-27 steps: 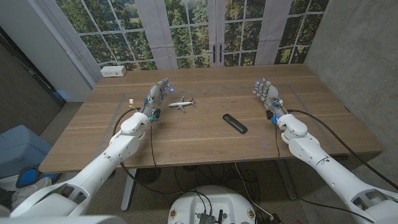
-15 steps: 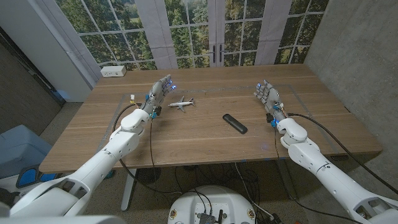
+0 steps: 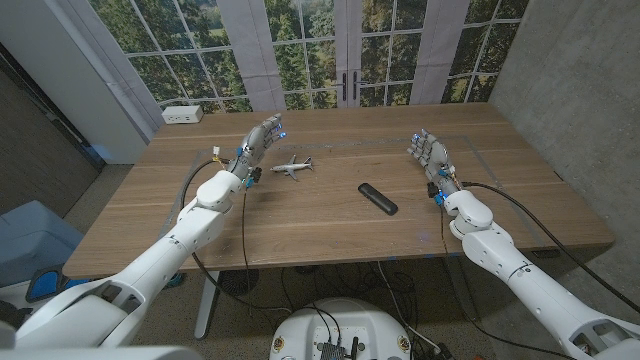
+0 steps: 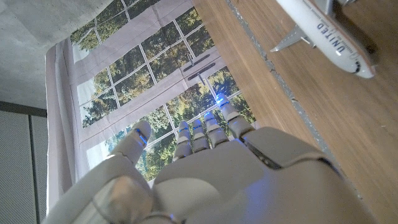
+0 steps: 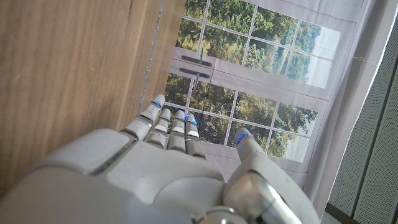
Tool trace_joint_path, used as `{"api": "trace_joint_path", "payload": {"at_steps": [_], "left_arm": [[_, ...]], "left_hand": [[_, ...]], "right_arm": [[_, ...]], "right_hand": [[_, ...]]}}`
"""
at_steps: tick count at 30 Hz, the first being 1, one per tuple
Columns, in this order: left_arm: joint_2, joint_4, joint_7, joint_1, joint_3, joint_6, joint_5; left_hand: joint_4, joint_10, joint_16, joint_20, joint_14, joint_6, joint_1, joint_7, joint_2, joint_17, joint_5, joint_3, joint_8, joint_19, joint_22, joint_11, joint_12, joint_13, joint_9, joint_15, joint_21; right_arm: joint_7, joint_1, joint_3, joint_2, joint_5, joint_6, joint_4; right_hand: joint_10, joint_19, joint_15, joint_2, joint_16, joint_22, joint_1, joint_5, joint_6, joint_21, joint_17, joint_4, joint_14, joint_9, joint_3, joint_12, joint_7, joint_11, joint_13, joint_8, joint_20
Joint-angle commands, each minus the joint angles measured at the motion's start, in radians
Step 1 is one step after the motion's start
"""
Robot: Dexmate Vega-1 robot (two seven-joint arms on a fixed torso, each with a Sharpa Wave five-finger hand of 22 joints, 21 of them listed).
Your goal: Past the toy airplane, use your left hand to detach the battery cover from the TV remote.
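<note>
A black TV remote (image 3: 378, 199) lies at a slant near the middle of the wooden table (image 3: 330, 225). A small white toy airplane (image 3: 292, 166) stands to its left and farther back; the left wrist view shows the airplane (image 4: 329, 34) close up with lettering on its body. My left hand (image 3: 258, 148) is raised just left of the airplane, fingers stretched out and apart, holding nothing. My right hand (image 3: 428, 156) is up at the right of the remote, fingers spread, nothing in it.
A white power box (image 3: 181, 115) sits at the table's back left corner. Tape lines run across the table's far part. Black cables (image 3: 225, 225) trail from both arms over the tabletop. Windows and curtains stand behind the table.
My left hand has risen and moved a little farther back beside the airplane. The right hand, the remote and the airplane stay where they were.
</note>
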Motion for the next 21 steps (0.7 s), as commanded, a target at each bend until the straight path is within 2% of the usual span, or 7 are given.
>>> {"api": "trace_joint_path", "payload": {"at_steps": [1,8,21], "left_arm": [[0.049,-0.006,0.054,-0.058,0.059,-0.030,0.222],[0.081,-0.017,0.064,-0.095,0.093,-0.039,0.337],[0.106,-0.028,0.049,-0.155,0.141,-0.079,0.475]], "left_hand": [[-0.020,0.016,0.008,0.003,0.021,0.014,0.017,-0.002,-0.002,0.001,-0.008,-0.001,0.006,0.012,0.002,0.000,0.002,0.005,0.004,-0.003,-0.007],[-0.039,0.024,0.008,0.003,0.031,0.023,0.024,-0.003,-0.005,0.001,-0.014,-0.003,0.007,0.018,0.002,-0.002,0.002,0.005,0.004,-0.003,-0.009],[-0.065,0.028,0.004,0.002,0.034,0.028,0.035,-0.005,-0.008,0.002,-0.021,-0.006,0.004,0.023,0.003,-0.006,-0.002,0.006,0.005,-0.012,-0.015]], "right_arm": [[-0.026,-0.011,-0.001,0.001,-0.019,0.007,-0.016],[-0.042,-0.019,-0.003,0.005,-0.031,0.014,-0.027],[-0.067,-0.039,0.001,0.004,-0.059,0.040,-0.052]], "right_hand": [[0.002,0.007,0.004,0.003,-0.002,0.004,0.013,0.000,0.000,-0.006,-0.002,-0.015,0.006,0.002,0.002,0.004,0.005,0.005,0.003,0.008,0.006],[0.003,0.008,0.004,0.002,-0.004,0.004,0.019,-0.002,0.001,-0.010,-0.005,-0.025,0.007,0.002,0.003,0.004,0.006,0.006,0.003,0.008,0.006],[0.004,0.011,0.003,0.003,-0.006,0.005,0.024,-0.005,0.003,-0.014,-0.009,-0.035,0.008,0.002,0.003,0.003,0.007,0.003,0.004,0.009,0.007]]}}
